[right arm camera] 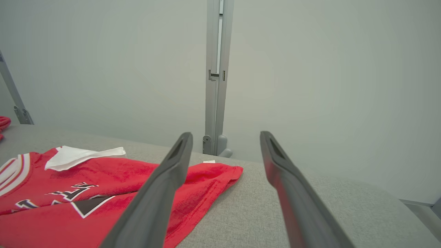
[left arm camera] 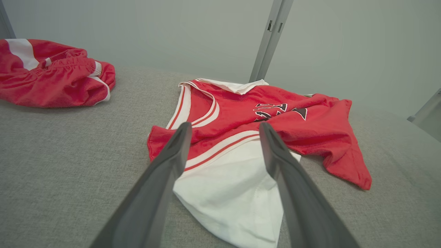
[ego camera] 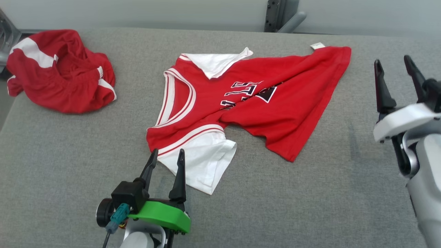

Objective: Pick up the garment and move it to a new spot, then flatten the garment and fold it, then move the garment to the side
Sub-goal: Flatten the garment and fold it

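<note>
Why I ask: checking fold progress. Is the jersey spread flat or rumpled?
Rumpled: the jersey lies spread out, but a diagonal crease buckles its lettering; not neatly folded.

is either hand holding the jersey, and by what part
Nothing is held. The left hand is open at the white sleeve of the jersey, not closed on it; the right hand is open, apart from it.

A crumpled heap of red cloth with white stripes [ego camera: 58, 70] lies in the upper left of the head view, on a grey woven surface [ego camera: 310, 206] that spreads across most of the frame. A pale grey wall [ego camera: 172, 13] runs along the top edge. A grey metal post [right arm camera: 217, 86] stands against it, up the middle of the right wrist view, and a slanted metal strut [right arm camera: 13, 96] shows at that view's left edge.
</note>
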